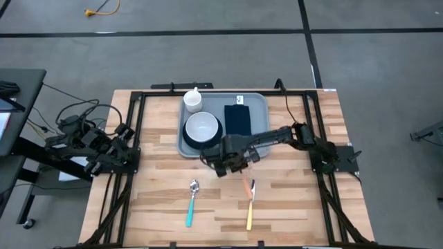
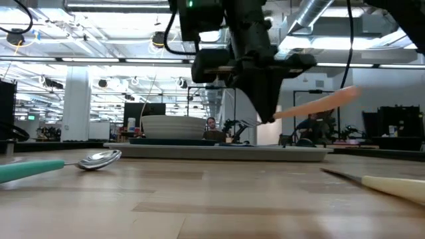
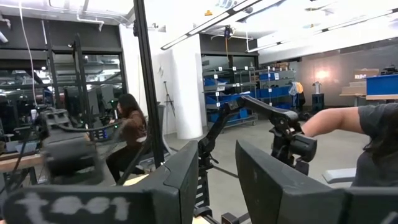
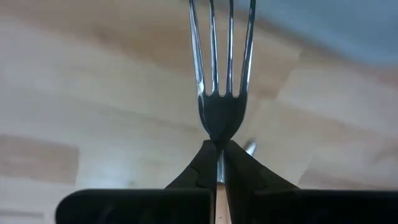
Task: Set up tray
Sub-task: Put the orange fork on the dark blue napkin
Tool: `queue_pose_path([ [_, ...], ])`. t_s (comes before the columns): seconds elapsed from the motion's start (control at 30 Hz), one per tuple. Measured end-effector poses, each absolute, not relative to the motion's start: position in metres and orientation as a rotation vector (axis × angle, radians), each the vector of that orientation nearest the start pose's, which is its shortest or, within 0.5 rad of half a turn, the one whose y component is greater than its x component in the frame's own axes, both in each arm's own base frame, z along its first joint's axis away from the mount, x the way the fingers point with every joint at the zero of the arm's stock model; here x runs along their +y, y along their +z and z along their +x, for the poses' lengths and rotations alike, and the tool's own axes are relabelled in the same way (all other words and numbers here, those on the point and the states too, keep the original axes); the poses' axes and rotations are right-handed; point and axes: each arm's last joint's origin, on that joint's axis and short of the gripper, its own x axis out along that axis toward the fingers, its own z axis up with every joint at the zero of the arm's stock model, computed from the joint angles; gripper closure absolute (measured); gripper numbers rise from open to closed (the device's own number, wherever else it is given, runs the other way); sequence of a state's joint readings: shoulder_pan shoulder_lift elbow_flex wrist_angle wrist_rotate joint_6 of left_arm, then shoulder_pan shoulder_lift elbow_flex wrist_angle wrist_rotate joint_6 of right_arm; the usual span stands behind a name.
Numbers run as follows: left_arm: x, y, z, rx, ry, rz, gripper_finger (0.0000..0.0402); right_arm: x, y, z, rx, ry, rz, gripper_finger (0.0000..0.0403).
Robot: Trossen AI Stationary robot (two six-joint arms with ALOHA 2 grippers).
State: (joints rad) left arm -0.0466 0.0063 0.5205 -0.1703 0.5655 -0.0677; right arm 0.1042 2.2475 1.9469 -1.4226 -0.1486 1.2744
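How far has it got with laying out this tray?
Looks partly done: the pale grey-blue plastic tray already carries a white bowl on a dark plate, a small white cup and a black napkin. In hand: the right gripper is shut on an orange-handled fork, lifted off the wooden table. Still on the table: a teal-handled spoon and a yellow-handled knife. The left gripper waits aside.

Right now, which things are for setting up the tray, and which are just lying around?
For the job: tray, bowl, cup, black napkin, fork held in the right gripper, spoon, yellow-handled knife.

Just lying about: yellow cable on the floor.
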Motion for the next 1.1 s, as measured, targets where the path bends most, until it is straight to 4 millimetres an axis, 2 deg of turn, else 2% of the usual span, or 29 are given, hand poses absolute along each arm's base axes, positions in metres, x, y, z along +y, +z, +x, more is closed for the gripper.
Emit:
queue_pose_path([
  [0.17, -0.017, 0.308, 0.026, -0.310, -0.617, 0.023, 0.0303, 0.006, 0.207, 0.422, 1.561, -0.940, 0.937, 0.0402],
  [0.43, -0.017, 0.308, 0.026, -0.307, -0.618, 0.014, 0.0303, -0.075, 0.207, 0.414, 1.536, -0.979, 0.933, 0.0402],
  [0.7, -0.017, 0.307, 0.026, -0.296, -0.619, 0.010, 0.0303, -0.150, 0.206, 0.404, 1.401, -0.995, 1.003, 0.0403],
  [0.9, -0.017, 0.305, 0.027, -0.267, -0.618, 0.000, 0.0303, -0.182, 0.206, 0.404, 1.259, -0.984, 1.056, 0.0403],
  [1.1, -0.017, 0.304, 0.027, -0.256, -0.620, -0.018, 0.0303, -0.192, 0.206, 0.403, 1.222, -0.983, 1.096, 0.0402],
])
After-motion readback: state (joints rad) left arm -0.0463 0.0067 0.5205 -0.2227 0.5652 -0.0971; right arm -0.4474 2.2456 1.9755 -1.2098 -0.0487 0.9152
